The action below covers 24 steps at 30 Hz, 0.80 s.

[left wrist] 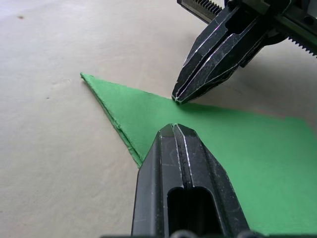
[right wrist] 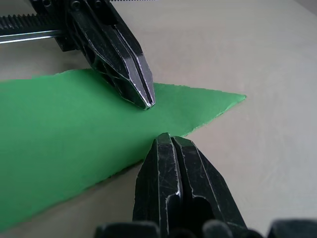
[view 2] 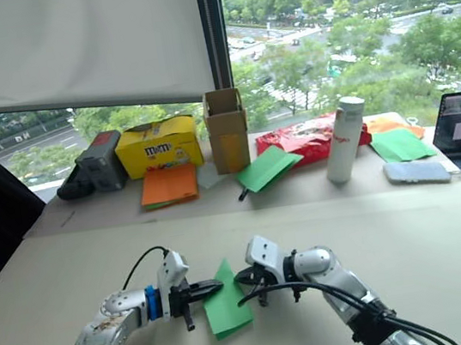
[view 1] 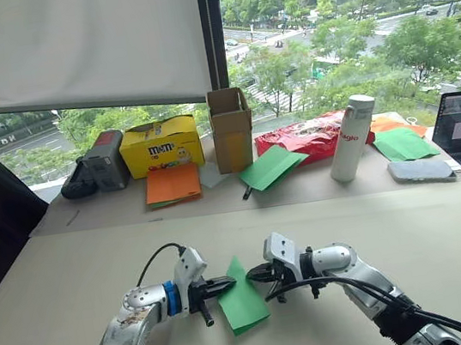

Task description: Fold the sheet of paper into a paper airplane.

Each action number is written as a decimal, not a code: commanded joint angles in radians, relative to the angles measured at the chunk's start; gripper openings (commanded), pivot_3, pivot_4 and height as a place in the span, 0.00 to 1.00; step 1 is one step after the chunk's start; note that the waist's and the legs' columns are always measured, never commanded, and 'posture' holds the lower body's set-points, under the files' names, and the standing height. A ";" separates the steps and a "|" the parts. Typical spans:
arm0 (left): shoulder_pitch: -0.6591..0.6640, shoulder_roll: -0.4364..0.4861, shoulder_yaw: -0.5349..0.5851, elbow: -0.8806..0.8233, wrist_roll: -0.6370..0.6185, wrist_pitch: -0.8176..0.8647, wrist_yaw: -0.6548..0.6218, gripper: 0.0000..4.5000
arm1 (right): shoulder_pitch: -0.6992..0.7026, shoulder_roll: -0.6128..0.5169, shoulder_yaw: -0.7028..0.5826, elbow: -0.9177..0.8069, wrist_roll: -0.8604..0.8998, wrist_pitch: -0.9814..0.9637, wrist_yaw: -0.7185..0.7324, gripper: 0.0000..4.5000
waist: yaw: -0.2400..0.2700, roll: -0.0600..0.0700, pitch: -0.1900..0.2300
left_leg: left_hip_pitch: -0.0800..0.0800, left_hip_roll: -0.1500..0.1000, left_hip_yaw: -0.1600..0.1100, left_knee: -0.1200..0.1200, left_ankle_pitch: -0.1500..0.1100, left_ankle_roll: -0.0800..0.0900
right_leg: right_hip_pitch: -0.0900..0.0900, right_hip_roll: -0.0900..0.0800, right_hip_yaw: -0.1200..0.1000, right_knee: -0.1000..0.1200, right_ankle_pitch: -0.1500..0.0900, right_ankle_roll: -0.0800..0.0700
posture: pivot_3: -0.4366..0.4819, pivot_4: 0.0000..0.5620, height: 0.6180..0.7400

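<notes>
Centrally, the paper airplane (view 1: 242, 299) lies flat on the near part of the pale table (view 1: 412, 223), a narrow layered green wedge with its pointed tip (view 1: 235, 260) aimed away from the robot toward the window and its long axis running near to far, leaning slightly. Its wider near end sits just ahead of the forearms; how many layers it has is hard to make out beyond a doubled edge along one side. The left end effector (view 1: 230, 283) comes in from the left with fingers pressed together, tips over the wedge's left edge. The right end effector (view 1: 254, 276) faces it from the right, fingers likewise pressed together, tip at the opposite edge; whether either actually touches the paper cannot be told. Bare table lies open all around the wedge. Well beyond, orange paper sheets (view 1: 172, 184), a cardboard box (view 1: 232, 128) and a white bottle (view 1: 352, 138) line the far edge.
</notes>
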 commanded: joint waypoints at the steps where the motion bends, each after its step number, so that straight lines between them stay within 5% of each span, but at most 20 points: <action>1: -0.003 0.017 -0.012 0.037 0.037 0.008 0.002 0.00 | 0.009 0.005 0.021 -0.031 -0.005 -0.002 0.006 0.00 | 0.000 0.000 0.000 | 0.000 0.000 0.000 0.000 0.000 0.000 | 0.000 0.000 0.000 0.000 0.000 0.000 | 0.48 0.27 0.31; 10: -0.006 0.015 -0.020 0.047 0.044 0.003 -0.009 0.00 | -0.075 0.052 -0.027 -0.030 0.047 0.021 -0.001 0.00 | 0.005 0.000 0.000 | 0.000 0.000 0.000 0.000 0.000 0.000 | -0.001 0.000 0.000 0.000 0.000 0.000 | 0.48 0.27 0.31; 24: -0.012 0.019 -0.022 0.052 0.047 0.000 -0.014 0.00 | 0.009 0.036 0.000 0.032 0.052 0.016 0.057 0.00 | 0.006 0.000 0.000 | 0.000 -0.001 0.000 0.000 0.000 0.000 | 0.000 0.000 0.000 -0.001 0.000 0.000 | 0.48 0.27 0.31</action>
